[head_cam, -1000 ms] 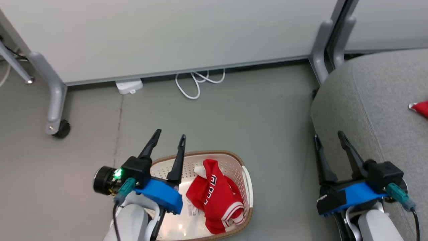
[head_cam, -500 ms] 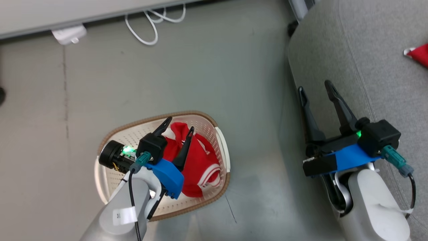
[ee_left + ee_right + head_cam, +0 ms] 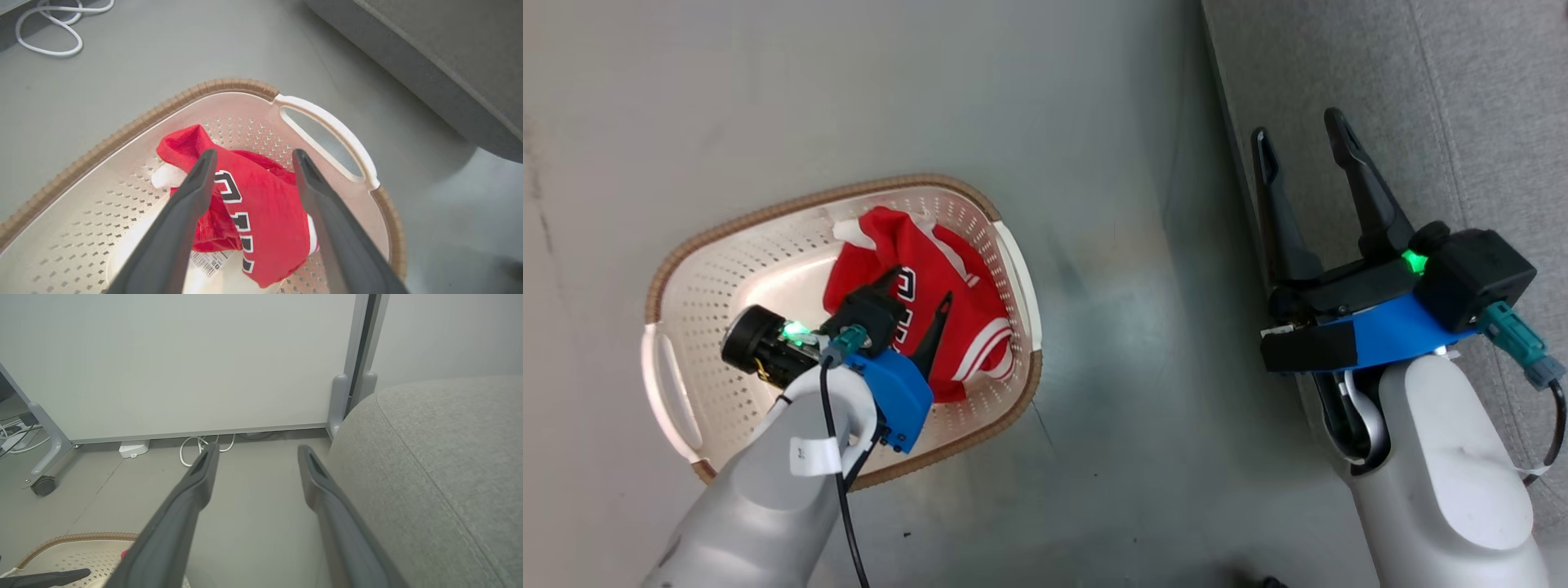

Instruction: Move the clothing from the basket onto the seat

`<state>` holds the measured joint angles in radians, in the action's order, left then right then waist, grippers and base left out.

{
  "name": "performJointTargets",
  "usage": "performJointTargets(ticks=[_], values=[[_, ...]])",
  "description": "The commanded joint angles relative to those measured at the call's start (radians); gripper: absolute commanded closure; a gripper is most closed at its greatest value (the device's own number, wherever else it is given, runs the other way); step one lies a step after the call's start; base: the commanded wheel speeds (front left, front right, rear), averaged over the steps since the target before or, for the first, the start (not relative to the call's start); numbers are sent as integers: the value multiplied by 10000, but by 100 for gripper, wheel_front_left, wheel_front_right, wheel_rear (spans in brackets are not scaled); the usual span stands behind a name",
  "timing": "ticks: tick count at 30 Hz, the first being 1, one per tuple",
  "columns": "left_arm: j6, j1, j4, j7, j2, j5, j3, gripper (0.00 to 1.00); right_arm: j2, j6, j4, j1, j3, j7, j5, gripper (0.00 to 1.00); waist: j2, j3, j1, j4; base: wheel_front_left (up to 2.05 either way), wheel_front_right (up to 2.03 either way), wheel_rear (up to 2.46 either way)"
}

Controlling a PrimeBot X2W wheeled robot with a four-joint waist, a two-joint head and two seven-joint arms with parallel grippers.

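Inside the basket (image 3: 768, 211), the left gripper (image 3: 920, 287) hangs with fingers spread wide over the red jersey (image 3: 907, 241), likely lined up to pinch it. At three o'clock the right gripper (image 3: 1298, 126) hovers agape at the edge of the seat (image 3: 1462, 98). Crumpled toward the three-o'clock wall, the jersey shows black-and-white lettering and striped trim.

The clothing (image 3: 261, 212) lies in the basket (image 3: 122, 132), below and between the fingers of the left gripper (image 3: 254, 154), toward the basket's side nearer the seat (image 3: 1421, 82). The seat lies just right of the right gripper (image 3: 1297, 124); the basket lies well to its left.
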<state>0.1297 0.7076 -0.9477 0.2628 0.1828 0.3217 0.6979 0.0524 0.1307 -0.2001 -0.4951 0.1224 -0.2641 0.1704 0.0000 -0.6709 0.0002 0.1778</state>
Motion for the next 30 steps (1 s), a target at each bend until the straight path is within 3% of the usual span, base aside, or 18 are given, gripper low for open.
performJointTargets(ticks=[1, 12, 25, 26, 27, 28, 30], values=[[9, 307, -185, 30, 88, 116, 121, 0, -30, 1, 110, -253, 7, -6, 74, 0, 0, -497, -2, 181, 0, 0, 0], [10, 1175, -1857, 28, 113, 1054, 1028, 0, -31, 1, 399, -694, 48, -6, 160, 0, 0, -1641, -2, 253, 0, 0, 0], [10, 1958, -2251, -54, 132, 2362, 2306, 0, -29, 1, 583, -1030, -4, -6, 234, 0, 0, -2657, -2, 326, 0, 0, 0], [10, 1993, -2236, -57, 134, 2433, 2421, 16, -29, 1, 592, -1032, -14, -6, 231, 0, 0, -2687, -2, 322, 0, 0, 0], [10, 2054, -2228, -48, 154, 2501, 2516, 74, -29, 1, 586, -1032, -26, -6, 227, 0, 0, -2712, -2, 315, 0, 0, 0], [10, 2113, -2226, -38, 159, 2572, 2610, 100, -29, 1, 574, -1042, -39, -6, 225, 0, 0, -2735, -2, 307, 0, 0, 0], [10, 2138, -2194, -40, 147, 2718, 2819, 100, -29, 1, 550, -1071, -59, -6, 218, 0, 0, -2764, -2, 285, 0, 0, 0]])
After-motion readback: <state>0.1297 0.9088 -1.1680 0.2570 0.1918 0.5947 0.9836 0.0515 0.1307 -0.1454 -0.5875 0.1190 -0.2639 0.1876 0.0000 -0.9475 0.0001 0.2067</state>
